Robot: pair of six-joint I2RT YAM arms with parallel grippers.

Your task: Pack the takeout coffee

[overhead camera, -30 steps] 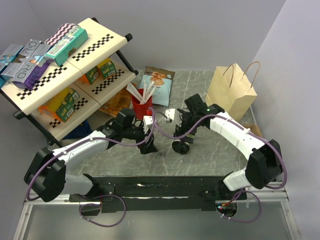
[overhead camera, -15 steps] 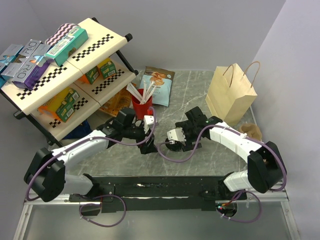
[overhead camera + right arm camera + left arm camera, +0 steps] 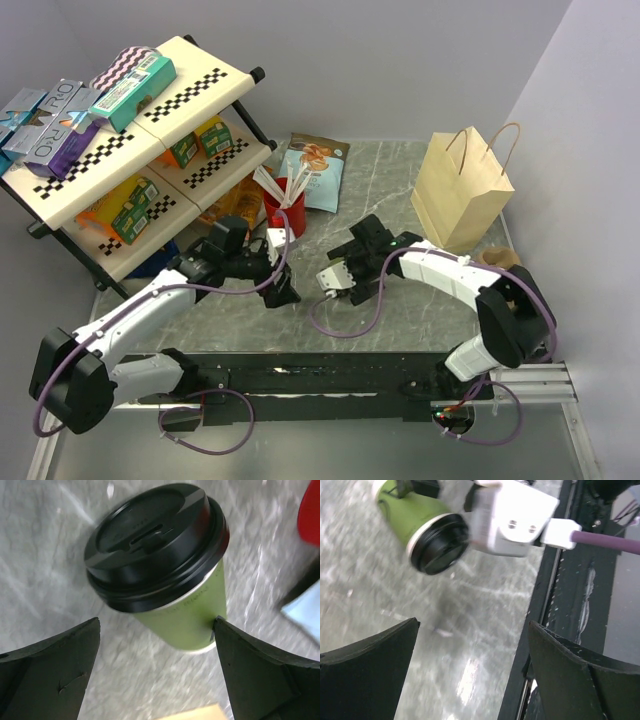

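The takeout coffee, a green paper cup with a black lid, lies on its side on the marble table between the fingers of my right gripper. That gripper is open; its right fingertip is at the cup's lower wall and the left finger stands apart from it. In the top view my right gripper hides most of the cup. The left wrist view shows the takeout coffee beside the white body of the right gripper. My left gripper is open over bare table with nothing between its fingers, and it hangs just left of the right gripper.
A brown paper bag stands open at the back right. A red cup with white stirrers and a snack bag sit behind the grippers. A shelf rack of boxes fills the left. The black base rail runs along the near edge.
My right gripper has swung left and down until its fingers flank the cup. My left arm has drawn back to the left.
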